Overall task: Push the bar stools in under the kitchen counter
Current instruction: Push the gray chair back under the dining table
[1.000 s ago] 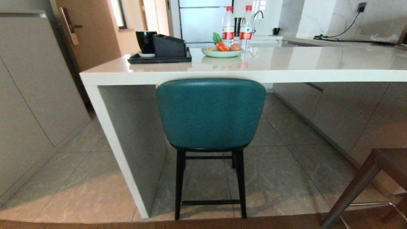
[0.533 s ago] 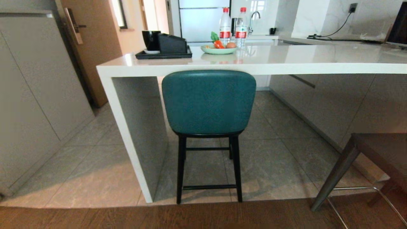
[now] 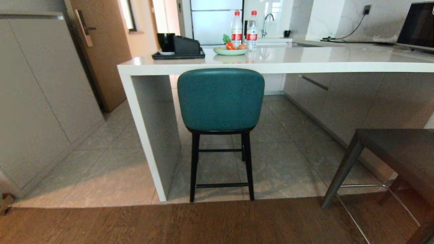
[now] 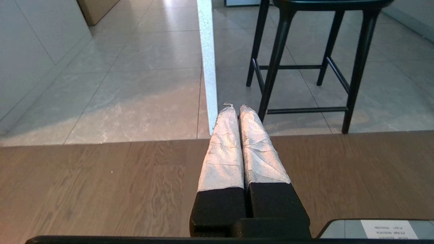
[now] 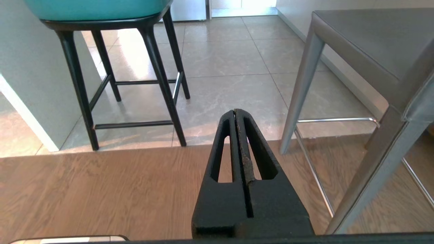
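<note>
The teal bar stool (image 3: 220, 100) stands tucked under the white kitchen counter (image 3: 271, 62), its rounded back right below the slab's edge and its black legs (image 4: 274, 64) on the tiles beside the slanted side panel (image 3: 142, 128). The dark grey bar stool (image 3: 400, 152) stands out from the counter at the right, its seat (image 5: 369, 37) over the wood floor's edge. Neither arm shows in the head view. My left gripper (image 4: 236, 107) is shut and empty, low over the wood floor. The right gripper (image 5: 235, 111) is shut and empty too, between the two stools.
A black tray with cups (image 3: 178, 51), a plate of fruit (image 3: 230, 50) and two water bottles (image 3: 244, 30) sit on the counter. Grey cabinets (image 3: 37, 101) line the left. A dark screen stands at the back right. Tile meets wood flooring (image 3: 169, 223) in front.
The whole head view has drawn back: the counter and teal stool look smaller and farther, more wood floor shows in front, and more of the grey stool has come into view.
</note>
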You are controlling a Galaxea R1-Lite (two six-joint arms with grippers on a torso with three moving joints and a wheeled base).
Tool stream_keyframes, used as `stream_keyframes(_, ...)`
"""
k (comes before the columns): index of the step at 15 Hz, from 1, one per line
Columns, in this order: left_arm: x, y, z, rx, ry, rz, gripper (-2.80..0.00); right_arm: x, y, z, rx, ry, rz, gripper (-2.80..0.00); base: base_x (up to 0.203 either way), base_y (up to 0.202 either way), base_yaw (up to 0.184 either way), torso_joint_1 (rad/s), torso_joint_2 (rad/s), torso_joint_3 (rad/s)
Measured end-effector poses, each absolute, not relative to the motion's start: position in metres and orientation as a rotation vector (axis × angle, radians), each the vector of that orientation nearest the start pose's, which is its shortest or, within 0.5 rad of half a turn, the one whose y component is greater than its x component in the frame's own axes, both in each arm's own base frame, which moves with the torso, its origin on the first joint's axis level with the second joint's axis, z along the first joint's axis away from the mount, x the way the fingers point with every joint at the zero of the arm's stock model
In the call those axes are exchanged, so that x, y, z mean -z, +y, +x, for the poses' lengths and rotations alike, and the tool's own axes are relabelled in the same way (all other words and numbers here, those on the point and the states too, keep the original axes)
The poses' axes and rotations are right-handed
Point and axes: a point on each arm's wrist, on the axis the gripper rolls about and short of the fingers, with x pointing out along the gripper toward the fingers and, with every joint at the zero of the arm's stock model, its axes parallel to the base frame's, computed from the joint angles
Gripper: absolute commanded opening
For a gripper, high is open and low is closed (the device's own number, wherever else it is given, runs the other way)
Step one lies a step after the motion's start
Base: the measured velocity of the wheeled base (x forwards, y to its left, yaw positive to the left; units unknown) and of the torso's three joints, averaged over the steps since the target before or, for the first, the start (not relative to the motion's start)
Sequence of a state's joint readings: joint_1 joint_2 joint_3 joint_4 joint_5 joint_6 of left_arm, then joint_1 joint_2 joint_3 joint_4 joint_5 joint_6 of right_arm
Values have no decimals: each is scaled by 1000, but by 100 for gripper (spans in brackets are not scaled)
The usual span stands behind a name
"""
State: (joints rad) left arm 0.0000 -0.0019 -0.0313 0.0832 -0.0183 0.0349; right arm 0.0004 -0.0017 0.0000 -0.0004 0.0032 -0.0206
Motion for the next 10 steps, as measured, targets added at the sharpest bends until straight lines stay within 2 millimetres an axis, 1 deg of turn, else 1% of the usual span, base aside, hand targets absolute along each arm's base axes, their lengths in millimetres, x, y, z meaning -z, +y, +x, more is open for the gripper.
stream_keyframes(10,-76,0,-25,19,49,33,-280,-76,0,-23,-4,-3,-20,-280,0,0,0,0,0,0)
